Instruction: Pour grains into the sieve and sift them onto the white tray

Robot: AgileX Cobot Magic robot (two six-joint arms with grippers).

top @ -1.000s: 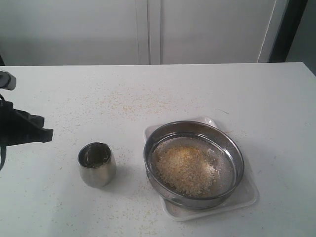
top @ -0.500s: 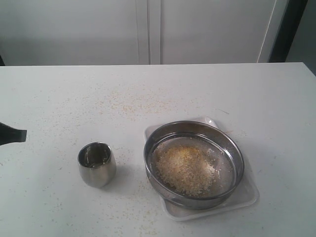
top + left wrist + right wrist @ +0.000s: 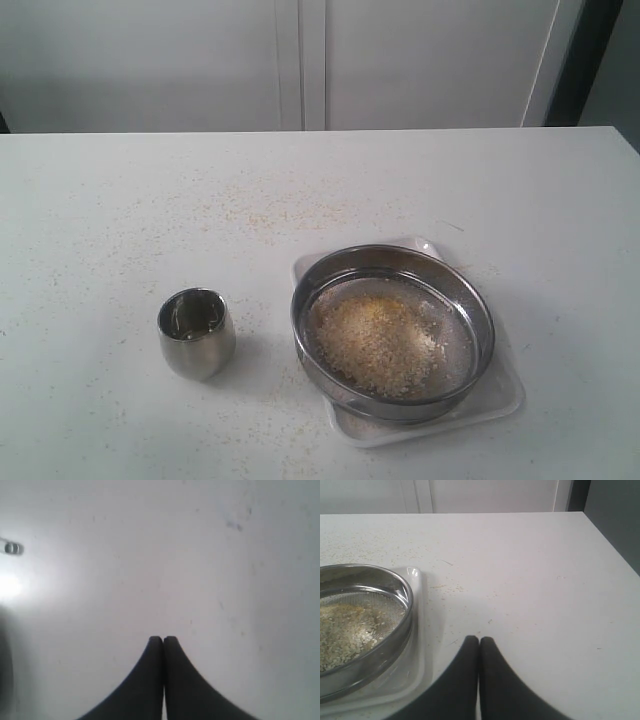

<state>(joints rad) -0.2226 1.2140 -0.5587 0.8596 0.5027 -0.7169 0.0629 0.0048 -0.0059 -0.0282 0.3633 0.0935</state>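
Note:
The steel sieve (image 3: 392,330) rests on the white tray (image 3: 500,395) on the right half of the table. A heap of pale and yellow grains (image 3: 375,340) lies on its mesh. In the right wrist view the sieve (image 3: 362,625) with its grains (image 3: 347,630) and the white tray (image 3: 417,630) sit beside my right gripper (image 3: 479,639), which is shut and empty over the bare table. My left gripper (image 3: 163,639) is shut and empty above plain white table. Neither gripper shows in the exterior view.
A small rounded steel cup (image 3: 196,332) stands upright to the left of the sieve. Sparse crumbs (image 3: 270,210) are scattered over the white table (image 3: 120,200). The table's right edge (image 3: 612,540) runs well away from the right gripper.
The left arm has drawn back to the left and gone out of the exterior view. Sieve, tray and cup have not moved.

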